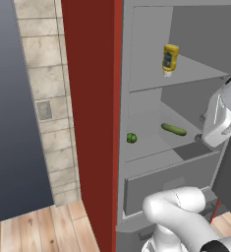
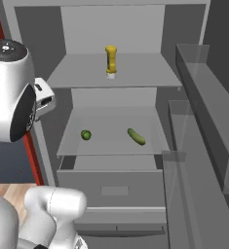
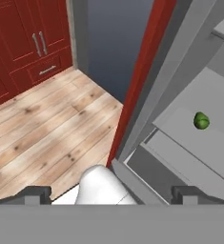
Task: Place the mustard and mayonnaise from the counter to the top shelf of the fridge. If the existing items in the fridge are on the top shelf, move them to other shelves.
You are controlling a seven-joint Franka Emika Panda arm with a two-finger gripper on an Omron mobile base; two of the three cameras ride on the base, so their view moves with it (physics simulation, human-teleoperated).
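The mustard [image 1: 169, 59] [image 2: 110, 61] stands cap-down on the top shelf [image 2: 140, 73] of the open fridge [image 1: 124, 98]. One shelf lower lie the existing items: a small round dark green vegetable [image 1: 131, 138] [image 2: 86, 134] [image 3: 201, 120] at the left and a slim cucumber [image 1: 173, 129] [image 2: 136, 136] at the right. My gripper [image 3: 111, 194] is open and holds nothing. It hangs in front of the fridge's left edge, level with the middle shelf, and looks down at the floor and the fridge's lower left corner. The mayonnaise and the counter are out of view.
The fridge's red side panel [image 1: 90, 123] stands left of the opening, with a tiled wall [image 1: 48, 98] beyond it. A grey drawer [image 2: 113, 189] sits under the shelves. The open door's racks [image 2: 203, 146] line the right side. Wood floor [image 3: 46, 124] and red cabinets [image 3: 27, 38] lie to the left.
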